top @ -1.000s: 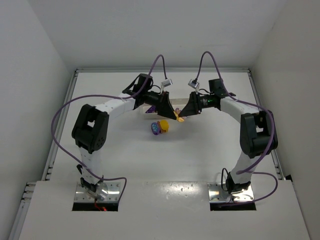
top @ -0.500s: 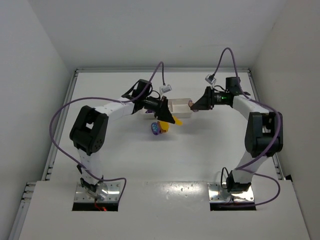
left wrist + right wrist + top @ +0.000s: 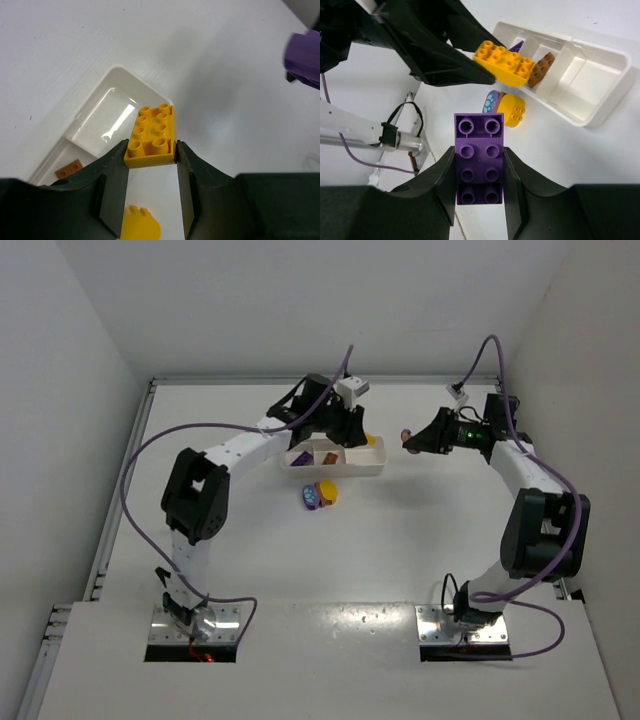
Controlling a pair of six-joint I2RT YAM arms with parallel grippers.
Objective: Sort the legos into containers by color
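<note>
The white tray (image 3: 350, 471) lies at the table's middle back. Its left compartment holds a purple lego (image 3: 300, 456), its middle one an orange-brown lego (image 3: 328, 456). My left gripper (image 3: 365, 436) hangs over the tray's right end, shut on a yellow brick (image 3: 151, 137); the right compartment (image 3: 100, 120) lies below it. Right of the tray, my right gripper (image 3: 408, 440) is raised and shut on a long purple brick (image 3: 479, 160). A rounded purple lego with a light blue spot (image 3: 311, 498) and a rounded yellow lego (image 3: 327, 491) sit together on the table in front of the tray.
White walls close in the table at the back and both sides, with metal rails (image 3: 125, 480) along the left and right edges. Purple cables (image 3: 150, 455) loop above both arms. The arm bases (image 3: 195, 625) stand at the near edge.
My left gripper has carried the yellow brick from over the loose legos back and right to the tray's right end. My right gripper has swung right, away from the tray, with the purple brick.
</note>
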